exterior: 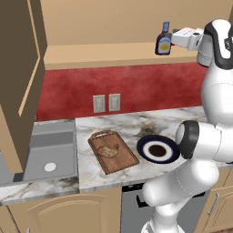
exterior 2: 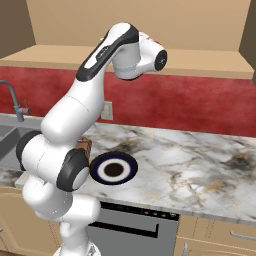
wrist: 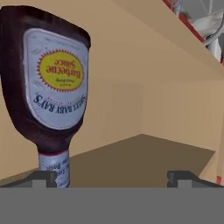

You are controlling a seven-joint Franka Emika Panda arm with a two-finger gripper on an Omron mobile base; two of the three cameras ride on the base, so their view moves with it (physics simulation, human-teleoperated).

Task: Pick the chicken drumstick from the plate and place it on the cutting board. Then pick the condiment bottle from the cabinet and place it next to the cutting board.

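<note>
With the chicken drumstick (exterior: 109, 150) already laid on the cutting board (exterior: 113, 152), the spread-wide, empty gripper (wrist: 113, 176) is best centred on the condiment bottle (exterior: 164, 40) before being closed.

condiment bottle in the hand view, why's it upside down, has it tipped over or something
Nothing is tipped. The condiment bottle stands upright on the cabinet shelf in the left base view; it looks inverted only because the hand camera is rolled over. The chicken drumstick lies on the cutting board, nothing spilled.

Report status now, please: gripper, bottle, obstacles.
Gripper open, at the condiment bottle on cabinet shelf, not gripping. Chicken drumstick on cutting board. Nothing in the way.
</note>
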